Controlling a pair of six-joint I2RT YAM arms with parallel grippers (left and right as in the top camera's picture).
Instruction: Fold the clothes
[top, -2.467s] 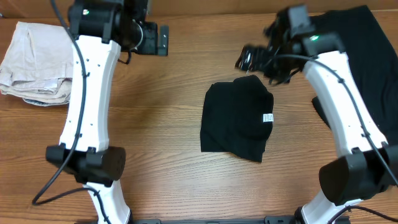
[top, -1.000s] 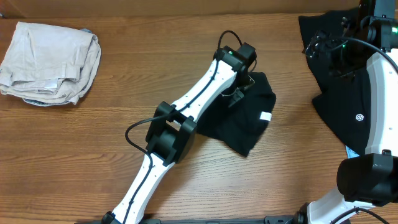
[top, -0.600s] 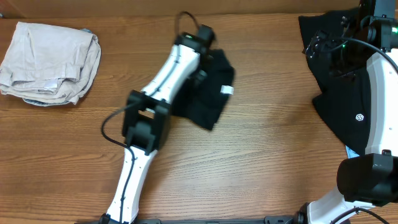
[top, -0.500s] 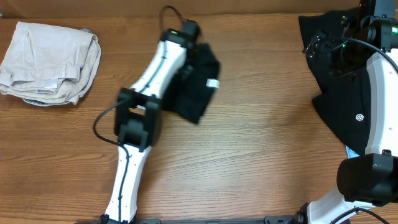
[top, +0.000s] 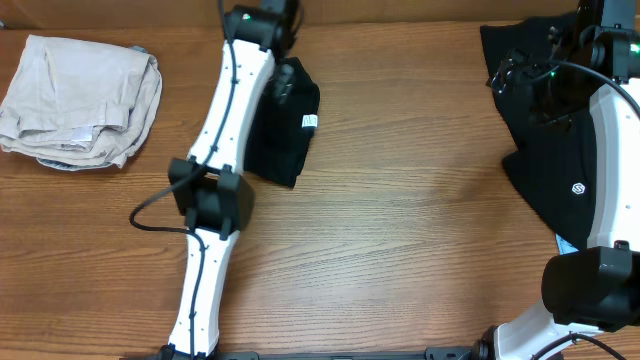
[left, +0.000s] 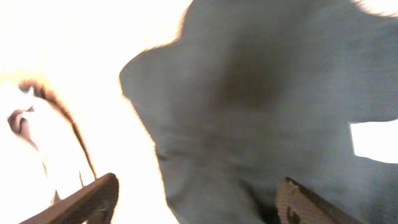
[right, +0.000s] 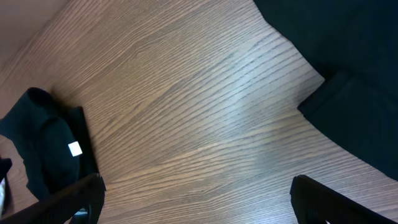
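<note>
- The left arm (top: 228, 105) is stretched out long and almost straight. It runs up along the left side of the black T-shirt (top: 290, 140) and covers that edge of it.
- Its black elbow (top: 208, 195) sits below and to the left of the T-shirt.
- The left gripper (left: 196, 199) is at the far end of the T-shirt and points at the cloth. Its two fingers (left: 93, 196) are far apart.
- The right arm (top: 610, 150) stands tall, well to the right of the T-shirt.
- The right gripper (right: 198, 183) hangs in the air, well away from the T-shirt. Its fingers (right: 317, 196) are wide apart with nothing between them.
</note>
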